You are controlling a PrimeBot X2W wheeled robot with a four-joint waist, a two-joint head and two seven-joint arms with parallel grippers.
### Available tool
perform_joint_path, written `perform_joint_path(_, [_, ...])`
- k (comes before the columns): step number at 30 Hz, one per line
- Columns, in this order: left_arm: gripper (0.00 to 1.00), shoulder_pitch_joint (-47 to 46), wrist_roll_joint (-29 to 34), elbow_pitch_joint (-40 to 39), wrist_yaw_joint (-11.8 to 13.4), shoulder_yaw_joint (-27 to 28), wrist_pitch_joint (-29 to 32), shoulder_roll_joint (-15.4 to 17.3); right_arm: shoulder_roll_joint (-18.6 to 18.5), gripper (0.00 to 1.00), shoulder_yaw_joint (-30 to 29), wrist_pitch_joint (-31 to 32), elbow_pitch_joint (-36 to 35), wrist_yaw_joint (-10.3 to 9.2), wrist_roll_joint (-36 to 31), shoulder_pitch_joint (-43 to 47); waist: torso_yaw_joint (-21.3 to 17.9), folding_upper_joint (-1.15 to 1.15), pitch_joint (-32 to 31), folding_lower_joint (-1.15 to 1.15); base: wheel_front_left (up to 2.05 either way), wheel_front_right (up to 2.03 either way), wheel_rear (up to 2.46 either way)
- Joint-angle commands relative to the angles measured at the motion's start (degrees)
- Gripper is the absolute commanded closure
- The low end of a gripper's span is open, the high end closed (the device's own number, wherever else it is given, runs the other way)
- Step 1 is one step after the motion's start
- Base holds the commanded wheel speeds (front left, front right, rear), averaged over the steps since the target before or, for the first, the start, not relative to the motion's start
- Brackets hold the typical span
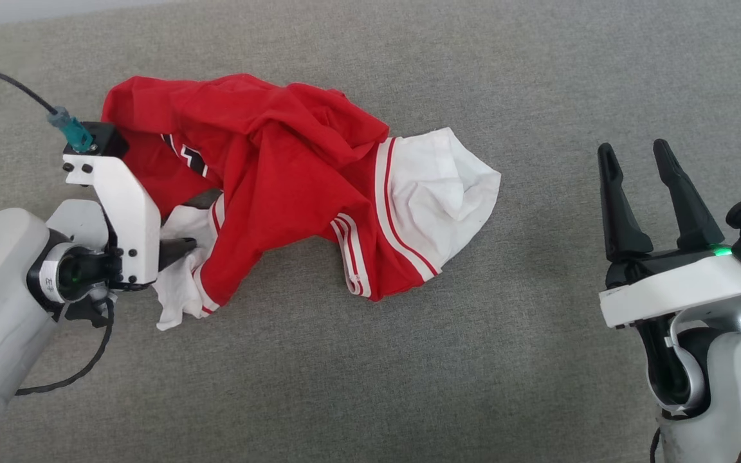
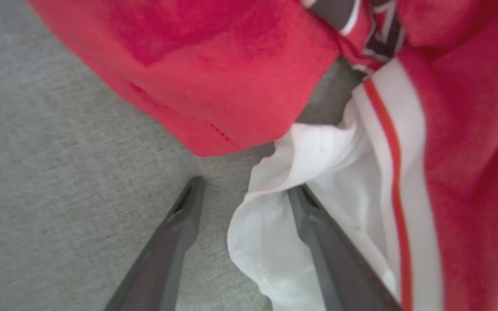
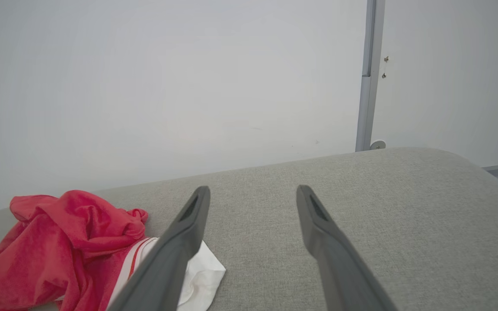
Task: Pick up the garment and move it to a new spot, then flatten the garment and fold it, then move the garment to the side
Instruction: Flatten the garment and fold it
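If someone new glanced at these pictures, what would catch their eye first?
The red garment with white sleeves lies crumpled on the grey surface, left of centre in the head view. The left gripper is open at its left edge, white sleeve cloth between its fingers; the right gripper stands open, apart.

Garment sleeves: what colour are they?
White sleeves, red-and-white striped at the seams; the head view shows them best.

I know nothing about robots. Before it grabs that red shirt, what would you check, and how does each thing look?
1. Left gripper open: ok.
2. White sleeve edge between its fingers: ok.
3. Right gripper open, apart from the garment: ok.
4. Garment lying flat: not ok, crumpled.
5. How many layers the pinch would catch: cannot tell.
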Motion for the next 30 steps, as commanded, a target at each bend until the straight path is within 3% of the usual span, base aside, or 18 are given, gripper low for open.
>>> perform_joint_path(1, [1.00, 3.01, -0.47, 1.92, -0.20, -1.31, -0.02, -0.84, -0.01, 0.00, -0.08, 0.10, -0.09, 0.00, -0.38, -0.12, 0.15, -0.01, -0.24, 0.00, 0.00, 0.00, 0.00])
perform_joint_path(5, [1.00, 2.95, -0.85, 3.11, -2.23, -0.68, -1.61, -1.22, -0.01, 0.00, -0.73, 0.46, -0.21, 0.00, -1.02, 0.87, 1.00, -0.01, -1.49, 0.00, 0.00, 0.00, 0.00])
perform_joint_path(11, [1.00, 2.75, 0.02, -1.62, -2.55, 1.93, -5.77, 3.12, 0.00, 0.00, -1.30, 1.44, -0.68, 0.00, -1.60, 2.29, 2.60, -0.01, -3.64, 0.00, 0.00, 0.00, 0.00])
perform_joint_path(15, [1.00, 4.70, 0.62, -7.48, -0.51, 3.06, -7.67, 7.82, 0.00, 0.00, -1.69, 1.97, -1.17, 0.00, -1.81, 3.20, 3.79, -0.01, -4.76, 0.00, 0.00, 0.00, 0.00])
perform_joint_path(24, [1.00, 10.73, -0.39, -17.25, 7.16, 5.93, -10.04, 18.67, -0.01, 0.00, -1.92, 3.02, -1.80, 0.00, -1.92, 4.14, 5.20, -0.01, -5.68, 0.00, 0.00, 0.00, 0.00])
perform_joint_path(30, [1.00, 13.57, -1.06, -16.80, 9.09, 6.20, -11.39, 20.03, -0.01, 0.00, -1.69, 3.50, -1.89, 0.00, -1.87, 3.93, 5.25, -0.01, -5.45, 0.00, 0.00, 0.00, 0.00])
